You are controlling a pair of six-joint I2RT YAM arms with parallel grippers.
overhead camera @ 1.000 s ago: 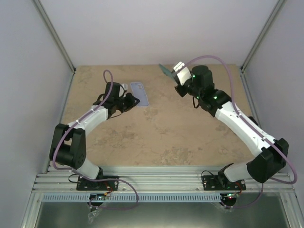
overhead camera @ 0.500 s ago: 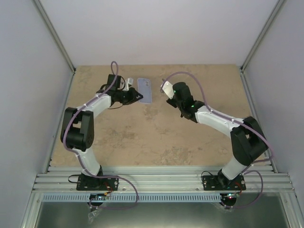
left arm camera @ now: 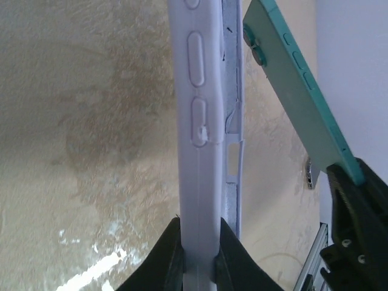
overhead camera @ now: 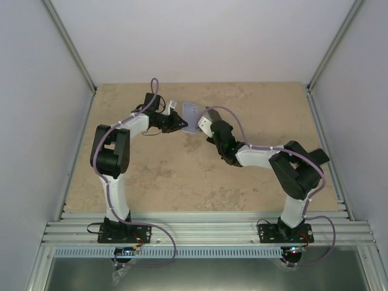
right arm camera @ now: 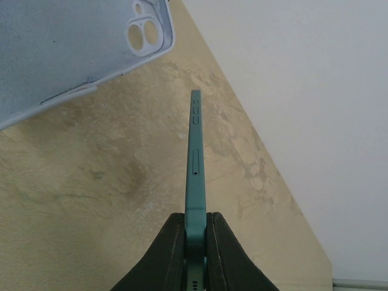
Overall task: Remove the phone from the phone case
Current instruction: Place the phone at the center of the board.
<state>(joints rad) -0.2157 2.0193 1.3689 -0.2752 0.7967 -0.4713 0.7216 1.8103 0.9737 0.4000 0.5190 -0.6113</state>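
From above, the left gripper (overhead camera: 177, 121) and the right gripper (overhead camera: 204, 125) meet over the far middle of the table (overhead camera: 182, 182), with the pale lilac phone case (overhead camera: 191, 114) held between them; I can't make out the phone from up here. In the left wrist view, the left jaws pinch narrowly on the case's edge. The teal phone (left arm camera: 295, 76) stands just to its right, tilted and clear of it, its lower end in the right gripper. In the right wrist view, those jaws clamp the phone edge-on, and the case sits up left with its camera cutout (right arm camera: 142, 33) empty. The phone looks fully out; I'd say only setting both down remains.
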